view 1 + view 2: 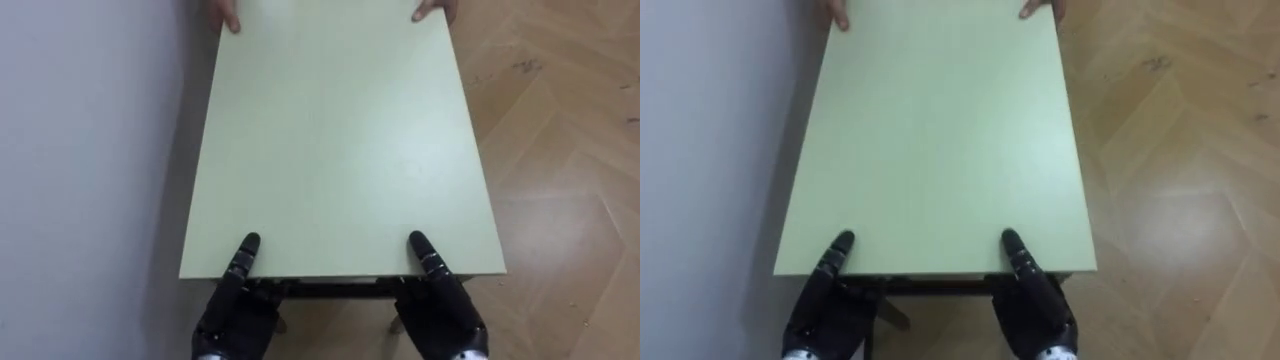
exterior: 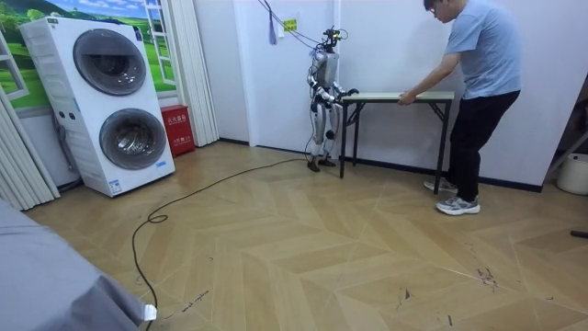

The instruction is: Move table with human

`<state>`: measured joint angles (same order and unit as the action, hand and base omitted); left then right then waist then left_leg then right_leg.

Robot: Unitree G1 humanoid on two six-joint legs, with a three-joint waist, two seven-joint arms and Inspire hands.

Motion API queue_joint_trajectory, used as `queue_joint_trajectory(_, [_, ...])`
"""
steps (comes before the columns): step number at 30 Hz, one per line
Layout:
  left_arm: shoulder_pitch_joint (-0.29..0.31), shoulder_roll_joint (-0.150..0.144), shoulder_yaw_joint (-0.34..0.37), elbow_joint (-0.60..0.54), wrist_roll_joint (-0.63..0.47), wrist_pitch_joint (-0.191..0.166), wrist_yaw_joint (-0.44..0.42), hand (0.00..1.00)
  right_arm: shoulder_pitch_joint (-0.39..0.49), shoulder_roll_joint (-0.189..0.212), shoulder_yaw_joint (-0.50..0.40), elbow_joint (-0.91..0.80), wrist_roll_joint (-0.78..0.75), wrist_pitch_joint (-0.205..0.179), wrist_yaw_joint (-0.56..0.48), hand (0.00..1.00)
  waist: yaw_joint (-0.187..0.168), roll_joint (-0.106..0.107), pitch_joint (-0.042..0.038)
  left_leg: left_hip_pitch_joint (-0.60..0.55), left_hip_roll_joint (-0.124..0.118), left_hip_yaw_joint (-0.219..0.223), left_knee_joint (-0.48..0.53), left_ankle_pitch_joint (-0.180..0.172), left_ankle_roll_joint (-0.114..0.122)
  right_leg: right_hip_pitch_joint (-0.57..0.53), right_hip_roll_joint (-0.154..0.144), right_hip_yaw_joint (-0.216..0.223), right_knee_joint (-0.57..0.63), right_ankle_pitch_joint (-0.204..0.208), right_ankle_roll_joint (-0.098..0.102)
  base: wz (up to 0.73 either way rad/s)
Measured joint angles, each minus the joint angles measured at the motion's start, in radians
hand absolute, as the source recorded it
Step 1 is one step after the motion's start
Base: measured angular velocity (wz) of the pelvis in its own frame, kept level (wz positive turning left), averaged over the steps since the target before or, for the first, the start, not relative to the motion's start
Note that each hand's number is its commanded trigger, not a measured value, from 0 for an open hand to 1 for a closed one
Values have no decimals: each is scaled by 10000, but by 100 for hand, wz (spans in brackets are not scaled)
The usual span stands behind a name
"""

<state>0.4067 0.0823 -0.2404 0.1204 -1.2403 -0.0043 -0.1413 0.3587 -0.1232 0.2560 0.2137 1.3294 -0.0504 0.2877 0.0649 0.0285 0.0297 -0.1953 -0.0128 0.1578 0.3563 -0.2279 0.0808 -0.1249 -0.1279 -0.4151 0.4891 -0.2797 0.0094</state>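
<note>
While the robot stands at one short end of the pale green bench, both of its hands are at that near edge. The left hand sits at the bench's near-left corner, its tip lying on the top and the rest of it below the edge. The right hand sits the same way at the near-right corner. Most of each hand is under the bench top, so whether either is clamped on the edge or merely laid against it cannot be told.

Well short of the bench's far edge a person's hand rests on the top at the long left side, and the person's other hand rests at the long right side. The bench top between the two pairs of hands is bare.

The bench's long left side runs close along a white wall, and wooden herringbone floor shows off the bench's right side.

In the room view the person stands at the bench's end opposite the robot, bent forward with arms stretched to the top. A stack of two white washing machines stands well apart from the bench, beyond the robot's end of it, with a small red box between them and the bench.
</note>
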Motion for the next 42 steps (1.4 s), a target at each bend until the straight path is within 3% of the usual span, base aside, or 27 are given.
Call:
queue_joint_trajectory(1, [1, 17, -1, 40, -1, 0, 12, 100, 45, 24, 8, 38, 1, 8, 2, 100, -61, 22, -6, 54, -6, -296, 2, 0, -7, -137, 19, 356, 168, -100, 84, 45])
queue_joint_trajectory(2, [-16, 117, -7, 54, 1, -6, 25, 100, 128, 111, 19, 47, -1, 21, 2, 100, -60, -6, -6, 74, -34, -697, 3, 1, -25, -419, 266, 1170, -354, -108, 110, 38])
queue_joint_trajectory(3, [-15, 172, -5, 53, 0, -11, 28, 100, 150, 161, 77, 43, 3, 20, 2, 100, -73, -83, -2, 70, -133, -943, 14, -4, -64, -826, 372, 1768, -1125, 249, 47, 42])
queue_joint_trajectory(4, [-33, 173, -6, 107, 0, -11, 52, 100, 182, 150, 79, 54, 17, 21, -1, 100, -137, -33, -3, 88, -157, -1117, 39, -31, -109, -952, 368, 1916, -1042, 680, -72, 55])
queue_joint_trajectory(5, [-25, 181, -48, 128, 1, -7, 116, 100, 273, 114, 95, 53, 87, 9, -6, 100, -306, -23, -41, 184, -172, -1266, -62, -6, -172, -739, 305, 1919, -1108, 745, -58, 37])
queue_joint_trajectory(6, [-27, 166, -24, 131, 9, -7, 116, 100, 212, 33, 249, 54, 232, 4, -60, 100, -231, -84, -9, 359, -139, -1170, -339, 25, -225, -590, 374, 1939, -1201, 756, -80, 23])
queue_joint_trajectory(11, [29, 189, -61, 180, 126, -6, 115, 100, 242, -293, 442, 60, 665, 36, -142, 100, -199, -169, 4, 806, -104, -1191, -830, 68, -286, -26, 586, 1973, -1821, 786, -60, 4])
queue_joint_trajectory(23, [34, 258, -168, 176, 360, -47, 109, 100, 306, -337, 460, 73, 819, 96, -349, 100, -335, -323, 36, 1025, -150, -1166, -900, 68, -285, 386, 635, 2204, -2206, 834, 19, 3])
queue_joint_trajectory(25, [34, 266, -168, 176, 367, -48, 109, 84, 305, -322, 460, 96, 819, 97, -349, 100, -341, -342, 42, 1027, -145, -1167, -900, 68, -285, 391, 640, 2204, -2206, 834, 20, 0])
queue_joint_trajectory(26, [34, 266, -168, 177, 373, -48, 109, 69, 305, -317, 460, 101, 819, 97, -350, 93, -345, -350, 45, 1030, -145, -1166, -900, 68, -285, 396, 641, 2204, -2204, 834, 20, 0])
queue_joint_trajectory(28, [34, 268, -140, 177, 391, -49, 109, 58, 305, -316, 460, 101, 816, 97, -350, 60, -346, -357, 49, 1030, -145, -1165, -899, 68, -285, 396, 642, 2203, -2200, 834, 20, 0])
queue_joint_trajectory(29, [33, 267, -107, 179, 448, -47, 109, 24, 305, -317, 459, 106, 819, 97, -350, 0, -344, -371, 49, 1030, -145, -1165, -897, 68, -285, 396, 642, 2201, -2198, 834, 20, 0])
queue_joint_trajectory(30, [32, 267, -106, 179, 462, -47, 109, 5, 305, -317, 457, 108, 827, 97, -351, 0, -331, -379, 51, 1032, -145, -1165, -897, 67, -285, 397, 642, 2201, -2198, 834, 20, 0])
queue_joint_trajectory(31, [33, 267, -98, 179, 569, -47, 109, 0, 305, -317, 453, 119, 828, 97, -359, 0, -318, -397, 58, 1047, -150, -1166, -899, 68, -285, 412, 643, 2200, -2200, 834, 20, 0])
queue_joint_trajectory(34, [59, 487, -152, 217, 1657, -56, 55, 0, 357, -369, 432, 192, 508, 82, -338, 0, -344, -412, 61, 1259, -143, -1172, -989, 68, -285, 665, 657, 2203, -2334, 834, 20, 0])
queue_joint_trajectory(36, [-19, 825, -151, 222, 2751, -62, -219, 0, 352, -443, 442, 189, -206, 96, -75, 0, -353, -417, 47, 1396, -126, -1154, -1023, 67, -285, 826, 678, 2207, -2348, 834, 20, 0])
queue_joint_trajectory(42, [-241, 921, -155, 394, 4081, -101, -759, 0, 260, -507, 262, 211, -1270, 97, 161, 0, -336, -343, -36, 1404, -64, -1126, -1055, 64, -284, 843, 749, 2212, -2349, 908, -16, 0])
